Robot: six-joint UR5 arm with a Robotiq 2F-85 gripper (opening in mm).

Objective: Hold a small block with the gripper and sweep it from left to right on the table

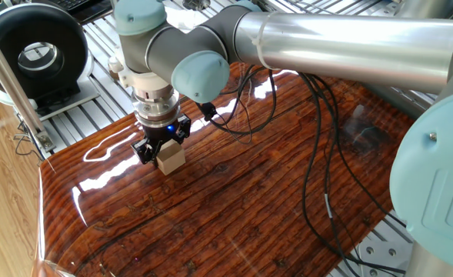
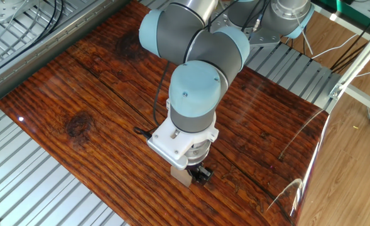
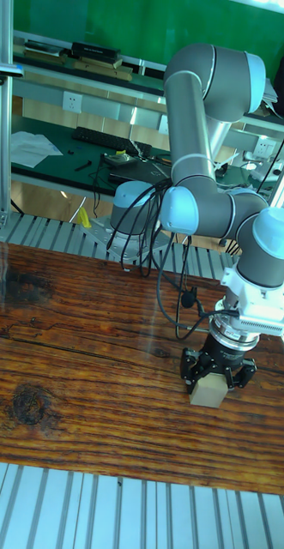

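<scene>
Apparently the gripper (image 1: 161, 148) was clamped on the small block (image 1: 170, 158), with its black fingers pressed on two opposite sides. The block sat low, touching the table (image 1: 234, 208) or just above it; I could not tell which. I think this low vertical hold was chosen so the cube could slide flat over the board without tipping. In the tall fixed view the block (image 3: 208, 391) stood at about 4 o'clock on the table (image 3: 81, 386), well in from the front edge. Black cables (image 1: 318, 154) hung from the arm and lay on the wood at 3 o'clock from the gripper, so they could be in the way. A black round device (image 1: 38, 54) stood at 10 o'clock, well apart, on the metal frame.
</scene>
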